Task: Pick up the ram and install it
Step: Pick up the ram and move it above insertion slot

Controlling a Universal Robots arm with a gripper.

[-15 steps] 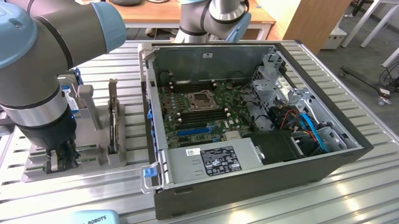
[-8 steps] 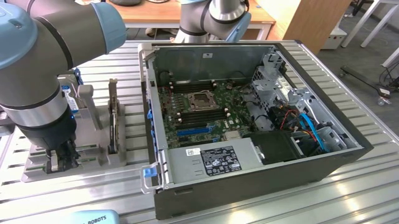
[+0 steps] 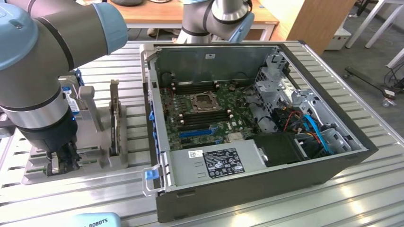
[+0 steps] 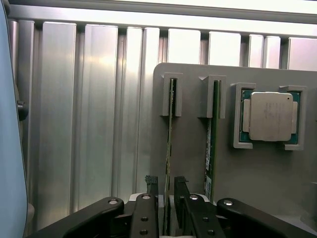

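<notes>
Ram stood on edge in slotted grey holder, in slot nearest holder's edge. Second ram stick held in next slot; processor chip seated beyond it. Gripper set over ram, stick not yet clamped between black fingers, one on each side. In exterior view, arm seen above holder on slatted table, at exterior view's left of open computer case.

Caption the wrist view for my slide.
Gripper astride the ram standing on edge in a grey holder, beside a second stick and a silver processor.
</notes>
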